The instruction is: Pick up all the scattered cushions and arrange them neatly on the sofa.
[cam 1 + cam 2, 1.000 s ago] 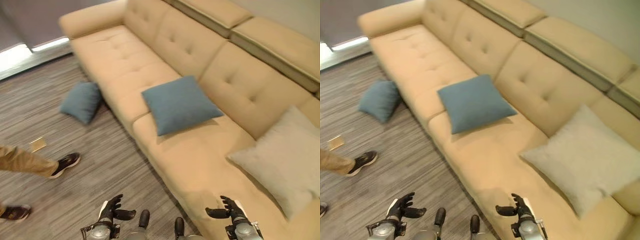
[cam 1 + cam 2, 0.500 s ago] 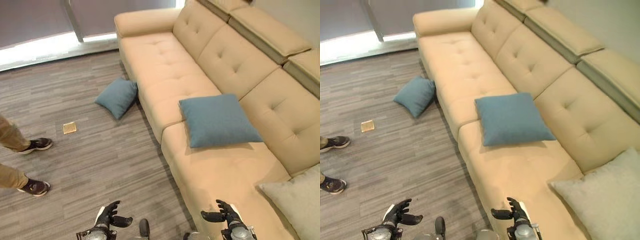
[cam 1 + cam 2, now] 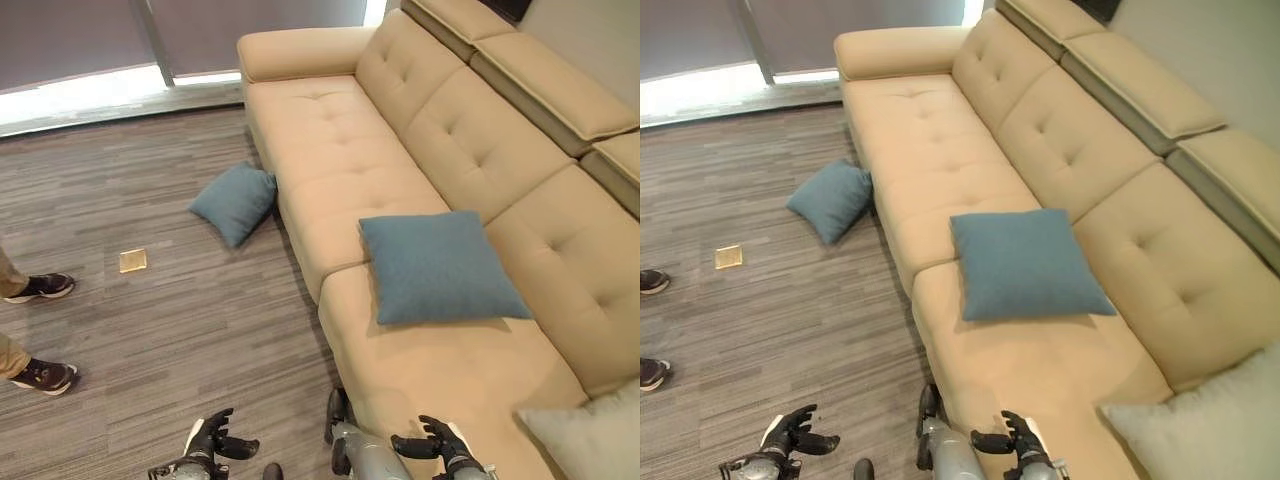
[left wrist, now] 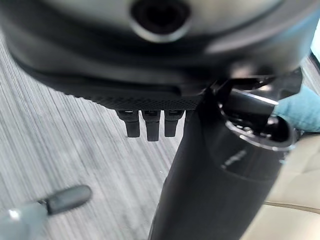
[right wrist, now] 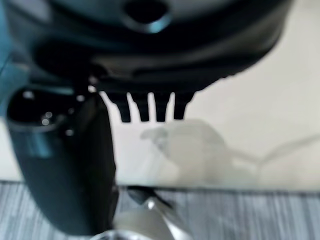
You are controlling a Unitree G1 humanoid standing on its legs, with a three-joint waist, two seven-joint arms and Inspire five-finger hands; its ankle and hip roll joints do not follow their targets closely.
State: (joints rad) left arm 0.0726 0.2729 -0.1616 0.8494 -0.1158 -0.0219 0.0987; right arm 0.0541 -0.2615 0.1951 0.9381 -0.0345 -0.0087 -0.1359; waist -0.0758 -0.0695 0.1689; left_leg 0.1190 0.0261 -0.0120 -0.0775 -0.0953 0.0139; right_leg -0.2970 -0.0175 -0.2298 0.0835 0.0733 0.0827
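Left eye view looks down on a long beige tufted sofa [image 3: 400, 150] that runs from the near right toward the far left, its armrest at the far end. One blue cushion [image 3: 440, 265] lies flat on the seat about midway along, roughly square, its far edge touching the foot of the backrest and its sides nearly square with the sofa's run. A second, smaller blue cushion [image 3: 234, 202] is on the striped wood-look floor [image 3: 150, 330], propped on edge and leaning against the sofa's front, tilted so one corner points toward the near left. A pale grey cushion [image 3: 590, 440] shows at the near right end of the seat, cut by the edge. The left hand [image 3: 212, 441] hangs over the floor and the right hand [image 3: 432, 444] over the seat's front edge, both with fingers loosely spread and empty. A small tan square, perhaps a tile [image 3: 132, 261], lies on the floor, with a person's shoes [image 3: 40, 287] near the left edge.
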